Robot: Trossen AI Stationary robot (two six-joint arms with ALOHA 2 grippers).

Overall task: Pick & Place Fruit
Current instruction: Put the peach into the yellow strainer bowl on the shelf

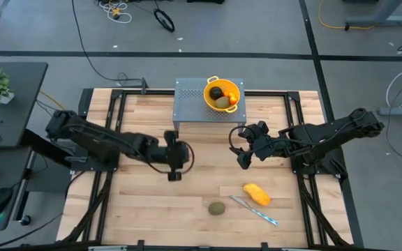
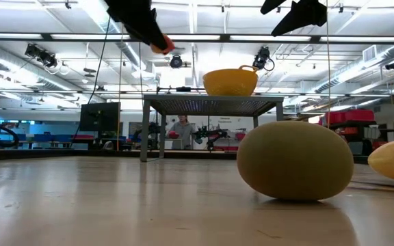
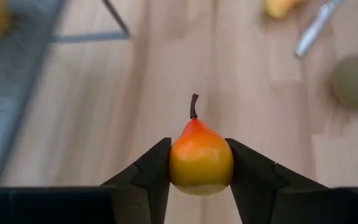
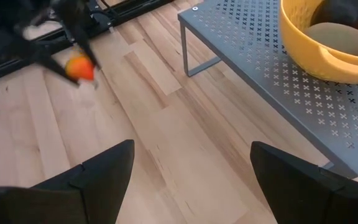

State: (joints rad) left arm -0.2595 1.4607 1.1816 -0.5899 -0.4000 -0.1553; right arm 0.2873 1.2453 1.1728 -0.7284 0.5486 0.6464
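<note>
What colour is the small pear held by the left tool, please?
The pear is yellow, blushing orange-red on top, with a dark stem; the left wrist view shows it best.

A robotics lab or workshop: a wooden desk (image 1: 152, 202) on a black metal frame stands on a grey concrete floor (image 1: 257, 28) strewn with loose cables (image 1: 114, 8), under long ceiling strip lights (image 2: 60, 35), with monitors (image 2: 100, 119) and benches behind

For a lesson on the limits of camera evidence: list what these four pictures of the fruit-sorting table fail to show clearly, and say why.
- Small orange-yellow toy pear in the left gripper: hidden by the gripper in the high view, blurred in the right wrist view.
- Fruit in the yellow perforated colander: hidden by its wall in the low view.
- Yellow-orange oblong fruit: cut off by the low view's edge.
- Right gripper: partly cut off by the low view's edge.
</note>
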